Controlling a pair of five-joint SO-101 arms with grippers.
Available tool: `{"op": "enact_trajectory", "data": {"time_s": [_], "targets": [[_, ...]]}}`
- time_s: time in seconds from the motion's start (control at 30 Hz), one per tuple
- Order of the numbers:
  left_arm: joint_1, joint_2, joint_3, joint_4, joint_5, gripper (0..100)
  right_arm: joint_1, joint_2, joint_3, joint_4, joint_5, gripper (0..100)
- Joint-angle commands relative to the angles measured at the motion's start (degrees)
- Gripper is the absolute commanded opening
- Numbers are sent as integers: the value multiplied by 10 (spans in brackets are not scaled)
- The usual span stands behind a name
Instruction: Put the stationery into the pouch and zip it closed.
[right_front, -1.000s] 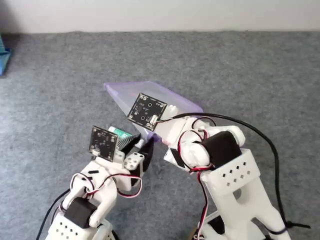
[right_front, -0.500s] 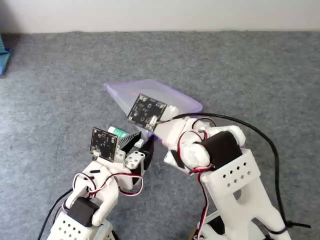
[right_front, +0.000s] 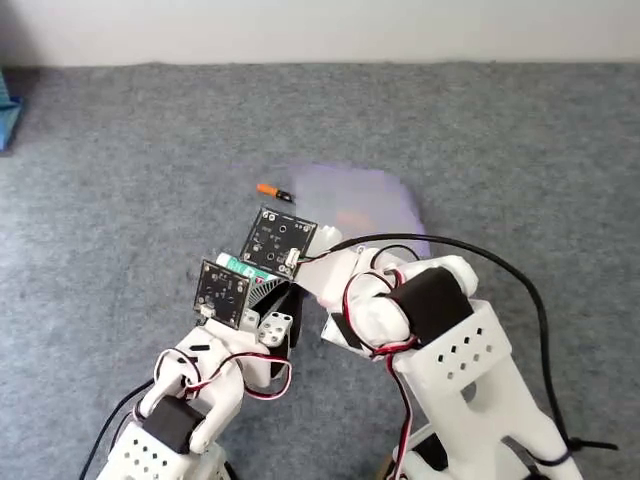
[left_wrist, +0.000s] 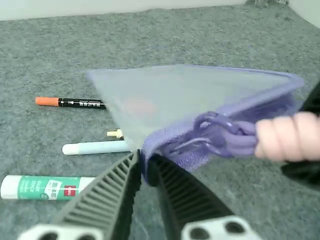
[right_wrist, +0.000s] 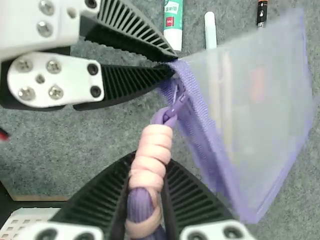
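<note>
Now left claw (left_wrist: 145, 162) pinches pouch (left_wrist: 200, 95), right claw (right_wrist: 150, 160) its zipper pull (right_wrist: 154, 142); marker (left_wrist: 70, 102) lies outside.

The light over the grey tabletop (right_front: 120, 150) is soft, even and rather bright, and no shadow has a hard edge. Close under the left pincer (left_wrist: 142, 172) and the right pincer (right_wrist: 145, 200) the tabletop turns darker, a dim patch below both arms. The pouch (left_wrist: 200, 100) between them lets light through and has a pale sheen, no strong glare. From above it is a smeared lilac patch just beyond the pincers. The pink coiled pull (left_wrist: 285, 137) beside the left pincer looks fairly sharp up close.
</note>
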Motion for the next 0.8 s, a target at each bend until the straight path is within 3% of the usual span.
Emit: {"op": "enact_trajectory", "data": {"time_s": [0.0,0.2,0.4,0.77], "targets": [[-4,-4,-4,-11,4,14,-5,-19,-33,7,-6,9],[-63,-4,-4,-11,4,12,15,-19,-68,53,-6,9],[-102,-4,-7,-13,5,12,113,-19,-91,57,4,9],[-111,-4,-8,-11,5,12,270,-19,-124,62,105,9]]}}
